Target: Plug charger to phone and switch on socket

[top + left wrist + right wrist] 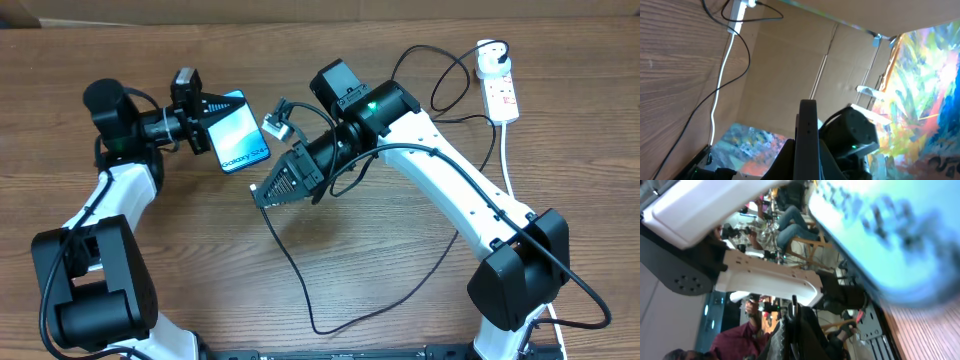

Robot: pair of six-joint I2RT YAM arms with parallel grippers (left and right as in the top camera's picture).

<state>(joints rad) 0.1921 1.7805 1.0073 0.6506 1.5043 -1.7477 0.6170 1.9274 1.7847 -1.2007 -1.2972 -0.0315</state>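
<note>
The slim dark-edged smartphone with a bright cyan screen [240, 133] is raised and tilted at centre-left, its "Galaxy" lettering at the nearer end. The thin black charger cable [290, 265] loops across the middle toward the white elongated power strip with red switches [502, 92], which lies flat at far right

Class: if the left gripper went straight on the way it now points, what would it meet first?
Most likely the right arm's black wrist, which sits directly beyond the phone that the left gripper holds in its jaws. Depth is hard to judge.
</note>
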